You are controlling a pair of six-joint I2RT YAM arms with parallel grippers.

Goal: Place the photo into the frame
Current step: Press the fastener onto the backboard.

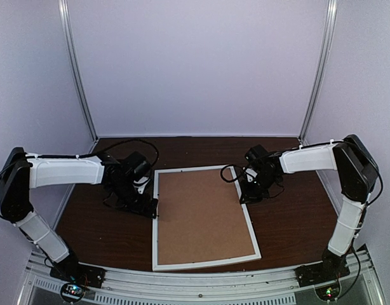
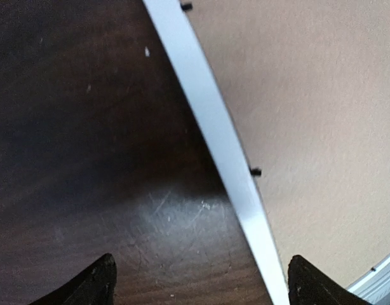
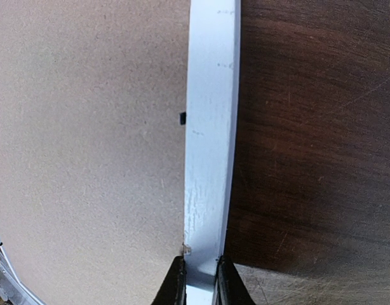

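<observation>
The white frame [image 1: 203, 262] lies flat mid-table with a plain brown backing board [image 1: 200, 214] filling it. The photo is hidden; no red print shows in any view. My left gripper [image 1: 149, 204] is at the frame's left rail [image 2: 211, 111], open, with its fingertips [image 2: 93, 283] wide apart over the table and the board's edge. My right gripper [image 1: 247, 196] is at the frame's right rail [image 3: 211, 127] and is shut on it, its fingertips [image 3: 177, 283] pinching both sides of the rail. Small black tabs [image 3: 182, 117] stick out over the board.
The dark wooden table [image 1: 290, 210] is enclosed by pale walls at the back and sides. Metal rails [image 1: 201, 289] run along the near edge between the arm bases. Cables loop above both wrists.
</observation>
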